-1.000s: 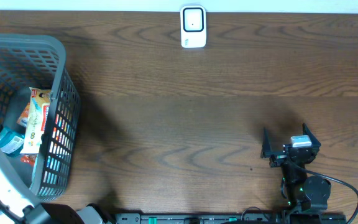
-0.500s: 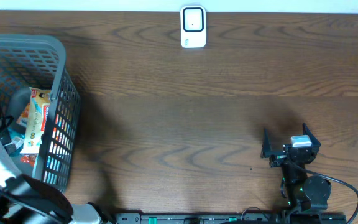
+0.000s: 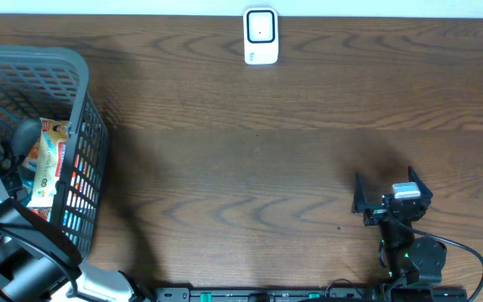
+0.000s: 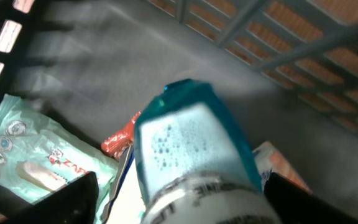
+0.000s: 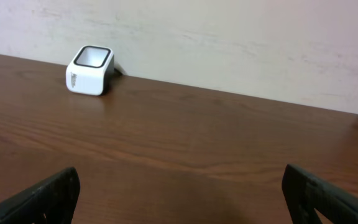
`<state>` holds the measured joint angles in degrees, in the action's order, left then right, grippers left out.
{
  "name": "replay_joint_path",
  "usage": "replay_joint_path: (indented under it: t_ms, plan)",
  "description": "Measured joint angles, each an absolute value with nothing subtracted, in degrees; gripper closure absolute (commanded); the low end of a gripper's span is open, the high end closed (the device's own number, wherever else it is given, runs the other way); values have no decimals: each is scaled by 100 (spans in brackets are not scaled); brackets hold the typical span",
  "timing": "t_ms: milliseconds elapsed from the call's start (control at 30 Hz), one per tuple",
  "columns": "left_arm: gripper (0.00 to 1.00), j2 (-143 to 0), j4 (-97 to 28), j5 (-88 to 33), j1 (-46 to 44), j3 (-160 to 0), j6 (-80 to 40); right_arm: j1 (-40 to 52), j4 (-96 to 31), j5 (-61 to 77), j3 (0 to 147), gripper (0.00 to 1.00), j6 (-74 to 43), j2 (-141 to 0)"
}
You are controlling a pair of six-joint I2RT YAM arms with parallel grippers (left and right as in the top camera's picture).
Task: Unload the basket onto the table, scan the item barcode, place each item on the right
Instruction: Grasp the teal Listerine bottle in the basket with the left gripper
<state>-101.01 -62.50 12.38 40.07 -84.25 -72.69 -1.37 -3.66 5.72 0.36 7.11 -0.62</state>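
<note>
A dark brown wooden table (image 3: pixel 267 168) carries a grey plastic mesh basket (image 3: pixel 32 55) at its left edge. The left arm reaches down into the basket. A small white box-shaped barcode scanner (image 3: pixel 260 35) stands at the middle of the far edge, well apart from the basket.

From the left wrist, the left tool (image 4: pixel 182 186) hangs over the basket's contents, with a teal-topped white package (image 4: pixel 191 149) between its two dark fingers (image 4: pixel 73 196). The package bears a pattern of droplets and a clear band with lettering too blurred to read. The fingers are spread to either side of it. A gap shows at the left finger, and the right finger is just beside the package's edge, so the tool is released and not clamped on it. No barcode can be made out.

Under and around the package lie a pale green flat packet with a printed picture (image 4: pixel 23 155), a crumpled red wrapper (image 4: pixel 120 138) and an orange-edged pack, mostly hidden. The overhead view also shows a long orange, white and green snack pack (image 3: pixel 50 159) leaning against the basket's right wall.

The right tool (image 3: pixel 384 180) is held well above the table near the near edge on the table's right side. Its fingers are spread wide and empty, and it faces the scanner across bare wood.
</note>
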Motion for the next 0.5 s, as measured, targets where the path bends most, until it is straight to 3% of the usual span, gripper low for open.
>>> replay_joint_path:
  t_ms: [67, 267, 500]
  plan:
    - [64, -10101, -6243, 1315, 4007, -8425, -7185, -137, -366, 572, 36, 1, 711, -62]
    - [91, -10101, -6167, 1505, 4007, -8425, -6694, -137, -366, 572, 36, 1, 711, -62]
    - [92, -10099, -6167, 1542, 4007, -8425, -6047, -137, -364, 569, 36, 1, 711, -62]
